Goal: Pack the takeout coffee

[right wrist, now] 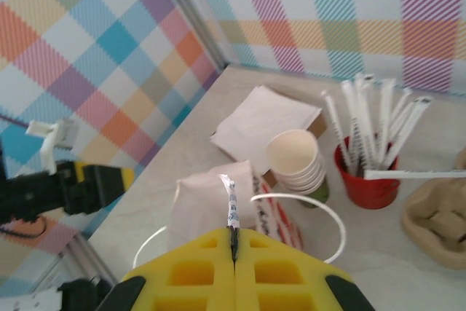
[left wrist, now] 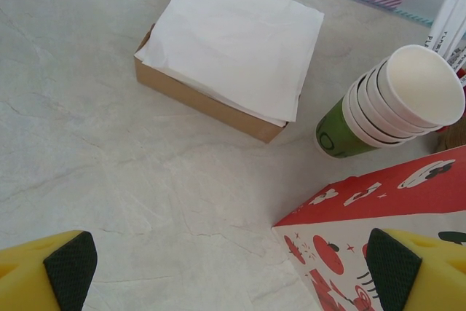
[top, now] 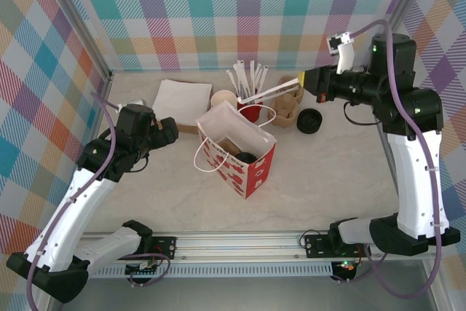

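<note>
Checked walls ring a pale marbled table [top: 328, 172]. At mid-frame in the top view the red-and-white paper bag [top: 251, 169] stands mouth-up, and the black round lid low inside it looks to be the takeout coffee [top: 247, 156], already packed. Right gripper [right wrist: 233, 249], upper right of the bag, has its yellow fingers pressed together on a wrapped straw [right wrist: 228, 202], likely meant to go in alongside, while Left gripper [left wrist: 233, 267], spread and empty, hovers at the bag's left edge, probably to steady it.
</note>
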{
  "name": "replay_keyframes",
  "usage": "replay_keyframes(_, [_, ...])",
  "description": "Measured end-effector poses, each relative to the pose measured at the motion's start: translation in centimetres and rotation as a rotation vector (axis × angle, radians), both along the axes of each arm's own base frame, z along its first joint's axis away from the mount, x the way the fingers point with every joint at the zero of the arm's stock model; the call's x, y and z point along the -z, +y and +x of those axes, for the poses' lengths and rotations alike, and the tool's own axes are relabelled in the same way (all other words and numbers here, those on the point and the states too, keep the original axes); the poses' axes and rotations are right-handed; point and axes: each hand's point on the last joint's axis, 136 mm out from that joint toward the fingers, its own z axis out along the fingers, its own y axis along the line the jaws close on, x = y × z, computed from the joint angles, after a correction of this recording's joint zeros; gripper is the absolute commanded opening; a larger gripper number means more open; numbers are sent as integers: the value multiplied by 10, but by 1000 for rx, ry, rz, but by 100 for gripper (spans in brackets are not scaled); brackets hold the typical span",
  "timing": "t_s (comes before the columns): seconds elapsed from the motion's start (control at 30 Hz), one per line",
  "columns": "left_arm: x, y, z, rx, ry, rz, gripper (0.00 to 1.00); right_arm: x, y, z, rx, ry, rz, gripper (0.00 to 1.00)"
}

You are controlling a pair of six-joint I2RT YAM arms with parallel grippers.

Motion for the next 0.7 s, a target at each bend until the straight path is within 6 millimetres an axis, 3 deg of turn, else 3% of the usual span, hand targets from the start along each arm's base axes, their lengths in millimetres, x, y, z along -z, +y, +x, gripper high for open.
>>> replay_keyframes(0.3, [4,0,-1,-8,0,-8,97,43,45,-8,-131,105,-78,5])
replay_keyframes(0.7, [7,3,-5,-14,-3,-16,97,109,113,13,-208,160,-252,5])
